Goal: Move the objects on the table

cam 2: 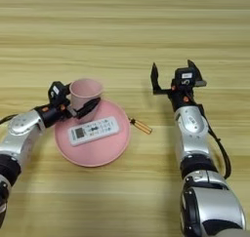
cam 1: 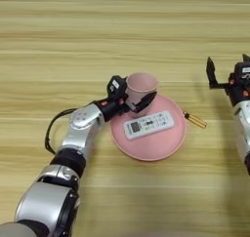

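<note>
The left gripper (cam 1: 135, 100) clasps the pink cup (cam 1: 141, 90) upright at the back rim of the plate (cam 1: 151, 150) beside the remote (cam 1: 149, 124), the right gripper (cam 2: 177, 77) hanging wide open and empty

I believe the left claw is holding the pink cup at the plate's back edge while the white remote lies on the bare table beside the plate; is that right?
Not quite: the white remote lies on the pink plate, not on the bare table, as the left eye view shows. The left claw does hold the pink cup at the plate's back edge.
</note>
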You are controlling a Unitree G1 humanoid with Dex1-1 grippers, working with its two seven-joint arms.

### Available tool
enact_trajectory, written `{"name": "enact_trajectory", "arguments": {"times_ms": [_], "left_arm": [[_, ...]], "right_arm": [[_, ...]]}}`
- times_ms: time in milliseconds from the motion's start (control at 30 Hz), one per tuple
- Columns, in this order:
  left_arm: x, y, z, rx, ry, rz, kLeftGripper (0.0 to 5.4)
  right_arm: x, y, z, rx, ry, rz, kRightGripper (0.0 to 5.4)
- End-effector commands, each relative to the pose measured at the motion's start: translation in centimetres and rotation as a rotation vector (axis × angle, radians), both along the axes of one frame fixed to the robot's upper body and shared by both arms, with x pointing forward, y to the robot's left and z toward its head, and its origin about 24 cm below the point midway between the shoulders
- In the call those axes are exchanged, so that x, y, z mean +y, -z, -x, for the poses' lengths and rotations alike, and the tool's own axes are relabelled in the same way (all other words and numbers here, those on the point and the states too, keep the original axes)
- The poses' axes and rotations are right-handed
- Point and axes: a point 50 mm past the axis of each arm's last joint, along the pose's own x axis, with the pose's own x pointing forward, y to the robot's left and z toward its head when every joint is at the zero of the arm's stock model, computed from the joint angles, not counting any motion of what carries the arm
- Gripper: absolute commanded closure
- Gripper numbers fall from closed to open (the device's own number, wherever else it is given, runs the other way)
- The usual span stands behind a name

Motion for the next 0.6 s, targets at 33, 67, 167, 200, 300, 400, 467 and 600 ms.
{"name": "enact_trajectory", "arguments": {"times_ms": [33, 67, 167, 200, 300, 400, 467, 600], "left_arm": [[-0.17, -0.01, -0.07, -0.010, 0.008, -0.021, 1.12], [-0.20, 0.00, -0.04, -0.012, 0.011, -0.020, 1.12], [-0.25, -0.04, 0.04, -0.018, 0.016, -0.016, 0.94], [-0.26, -0.06, 0.05, -0.019, 0.017, -0.014, 0.73], [-0.29, -0.13, 0.02, -0.021, 0.017, -0.008, 0.42], [-0.28, -0.26, -0.06, -0.022, 0.014, 0.006, 0.20], [-0.26, -0.35, -0.10, -0.024, 0.012, 0.012, 0.05], [-0.19, -0.47, -0.13, -0.029, 0.010, 0.021, 0.02]], "right_arm": [[0.35, -0.47, -0.26, -0.022, -0.008, 0.003, 0.00], [0.35, -0.48, -0.26, -0.022, -0.008, 0.003, 0.00], [0.34, -0.47, -0.26, -0.022, -0.007, 0.005, 0.00], [0.34, -0.47, -0.26, -0.022, -0.007, 0.005, 0.00], [0.31, -0.47, -0.26, -0.021, -0.007, 0.007, 0.00], [0.29, -0.46, -0.26, -0.020, -0.008, 0.009, 0.00], [0.29, -0.46, -0.28, -0.019, -0.008, 0.011, 0.00], [0.27, -0.44, -0.28, -0.018, -0.008, 0.012, 0.00]]}}
